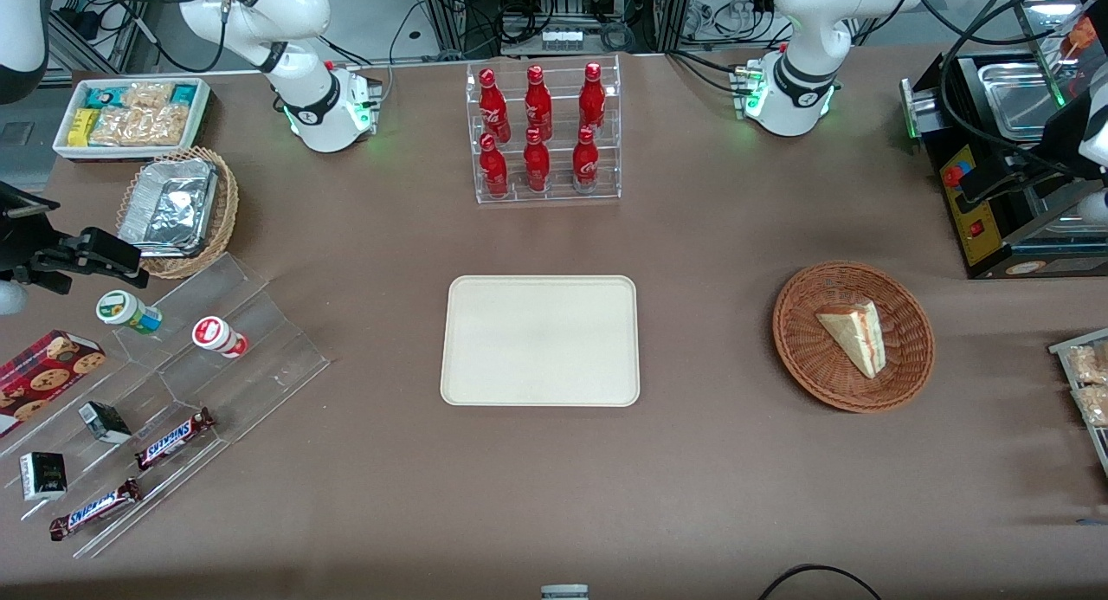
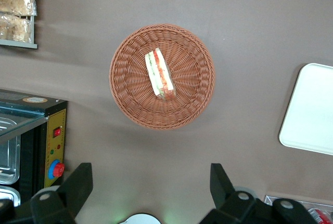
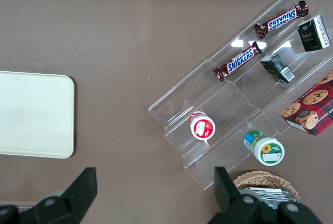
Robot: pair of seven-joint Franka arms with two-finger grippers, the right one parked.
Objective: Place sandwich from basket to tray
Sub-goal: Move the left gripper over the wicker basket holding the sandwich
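Sandwich (image 1: 855, 336) lies in basket (image 1: 853, 336); the jaws (image 2: 151, 182) hang high above it, spread wide, pointing straight down.

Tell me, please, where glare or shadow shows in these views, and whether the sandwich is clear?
Front view: glare on the foil container, soft shadow beside the basket. Left wrist view: even light, sandwich sharp with layers visible, open gripper dark, high above the table. Right wrist view: bright reflections on the clear shelf.
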